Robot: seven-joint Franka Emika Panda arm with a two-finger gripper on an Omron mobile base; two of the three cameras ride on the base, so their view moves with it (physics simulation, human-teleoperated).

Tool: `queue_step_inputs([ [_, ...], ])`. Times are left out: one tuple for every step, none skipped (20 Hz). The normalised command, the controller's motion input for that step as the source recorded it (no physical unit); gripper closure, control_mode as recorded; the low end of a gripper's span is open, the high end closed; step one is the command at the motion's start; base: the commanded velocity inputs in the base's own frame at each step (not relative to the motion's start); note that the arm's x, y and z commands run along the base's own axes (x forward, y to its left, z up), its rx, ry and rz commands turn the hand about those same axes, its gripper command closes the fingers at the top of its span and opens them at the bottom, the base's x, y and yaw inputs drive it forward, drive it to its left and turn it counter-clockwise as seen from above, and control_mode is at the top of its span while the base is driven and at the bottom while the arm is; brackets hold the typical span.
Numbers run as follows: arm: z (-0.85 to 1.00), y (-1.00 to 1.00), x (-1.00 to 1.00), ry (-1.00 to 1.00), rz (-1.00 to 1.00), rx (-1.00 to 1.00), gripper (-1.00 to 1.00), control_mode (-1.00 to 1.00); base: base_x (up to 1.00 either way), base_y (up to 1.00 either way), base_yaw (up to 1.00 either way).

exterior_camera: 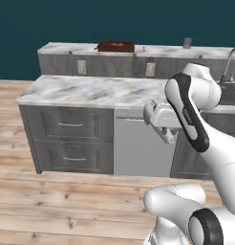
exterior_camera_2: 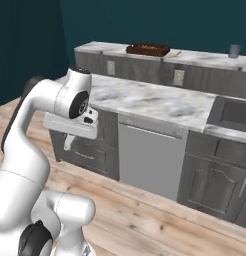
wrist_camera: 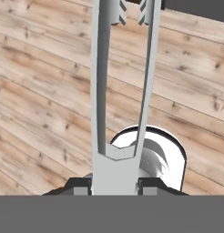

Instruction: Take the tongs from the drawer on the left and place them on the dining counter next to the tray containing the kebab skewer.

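A simulated kitchen with a pale wooden plank floor and a dark teal wall. Two long marble-topped desks run across the room. The near desk carries dark grey wood-grain cabinets, a plain grey dishwasher panel and, at its left end, two stacked drawer fronts. The upper one is the drawer, with a slim silver bar handle, and it looks closed. Behind stands the dining desk, a white-grey marble slab on plain grey panels. On it rests the tray, a dark brown wooden rectangle with raised sides. The kebab skewer is too small to make out inside it.

The white arm bends in front of the dishwasher, with the claw pointing down toward the floor. In the hand view the tongs stand between the claw's fingertips. They are smooth light-grey metal, two straight arms joined at the base, spreading slightly toward toothed tips. The claw is closed on their joined end.

Judged from this, the tongs are already out of the drawer and in hand. What remains is carrying them to the dining desk and laying them beside the tray
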Motion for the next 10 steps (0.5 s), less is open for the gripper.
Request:
queue_step_inputs([
  [0.00,0.00,0.00,0.00,0.00,0.00,1.00,1.00,0.98,1.00,0.00],
  [0.00,0.00,0.00,0.00,0.00,0.00,1.00,1.00,0.94,1.00,-0.04],
  [0.00,0.00,0.00,0.00,0.00,0.00,1.00,1.00,0.88,1.00,-0.06],
  [0.00,0.00,0.00,0.00,0.00,0.00,1.00,1.00,0.85,1.00,-0.06],
  [0.00,0.00,0.00,0.00,0.00,0.00,1.00,1.00,0.84,1.00,-0.06],
  [0.00,0.00,0.00,0.00,0.00,0.00,1.00,1.00,0.84,1.00,-0.06],
  [0.00,0.00,0.00,0.00,0.00,0.00,1.00,1.00,0.81,1.00,-0.06],
  [0.00,0.00,0.00,0.00,0.00,0.00,1.00,1.00,0.77,1.00,-0.06],
  [0.00,0.00,0.00,0.00,0.00,0.00,1.00,1.00,0.71,1.00,-0.06],
  [0.00,0.00,0.00,0.00,0.00,0.00,1.00,1.00,0.69,1.00,-0.07],
])
